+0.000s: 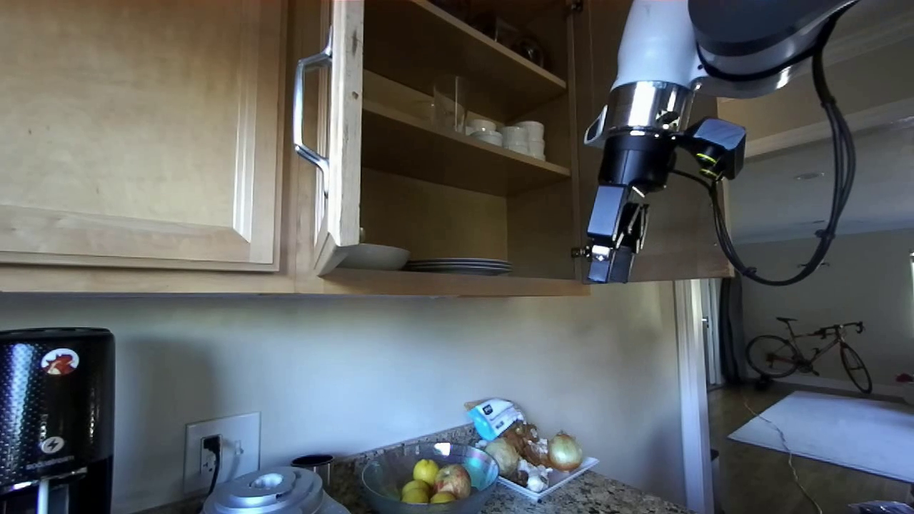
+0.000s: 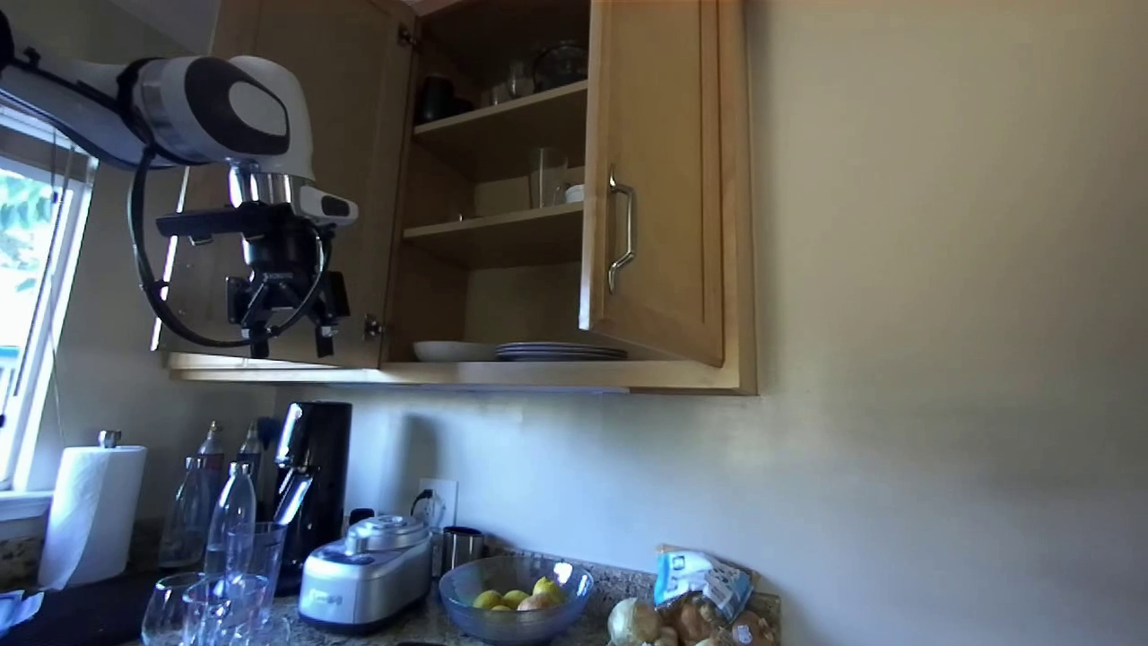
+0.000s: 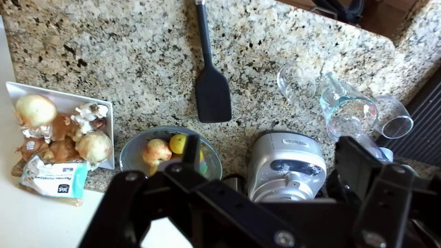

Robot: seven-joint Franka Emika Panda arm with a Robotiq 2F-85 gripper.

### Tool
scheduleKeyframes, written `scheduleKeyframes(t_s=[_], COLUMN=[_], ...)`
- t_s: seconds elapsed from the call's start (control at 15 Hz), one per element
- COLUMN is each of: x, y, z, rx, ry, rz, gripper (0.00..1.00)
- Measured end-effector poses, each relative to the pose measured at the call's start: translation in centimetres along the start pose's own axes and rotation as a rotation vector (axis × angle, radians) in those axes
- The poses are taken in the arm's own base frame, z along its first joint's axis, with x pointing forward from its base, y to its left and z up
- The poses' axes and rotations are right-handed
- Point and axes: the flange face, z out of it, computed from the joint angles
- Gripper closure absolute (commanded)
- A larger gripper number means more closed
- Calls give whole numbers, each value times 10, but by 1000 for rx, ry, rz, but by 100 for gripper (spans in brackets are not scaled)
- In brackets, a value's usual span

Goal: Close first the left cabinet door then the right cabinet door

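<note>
Above the back edge of the speckled granite table (image 3: 148,62), the left cabinet door (image 1: 348,135), maple, stands open, edge-on in an exterior view; the right cabinet door (image 2: 668,170), also open, shows its silver handle (image 2: 630,224) in an exterior view. Hand (image 2: 292,339): released, gaping. Wrist view alone shows the full square-ended blade of a black spatula (image 3: 214,96).
</note>
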Motion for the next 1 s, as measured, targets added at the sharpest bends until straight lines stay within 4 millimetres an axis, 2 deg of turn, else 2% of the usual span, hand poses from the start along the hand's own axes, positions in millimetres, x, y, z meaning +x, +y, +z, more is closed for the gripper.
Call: scheduleKeyframes(t_s=[0.33,0.6,0.8,1.0], x=[1,14,30,46], y=[0,-7,-22,-48], z=[1,-8,-14,-11], rx=[1,22,64,115], ry=[-1,52,92,123], rz=[-6,-17,-48,-109], gripper=[0,0,0,0])
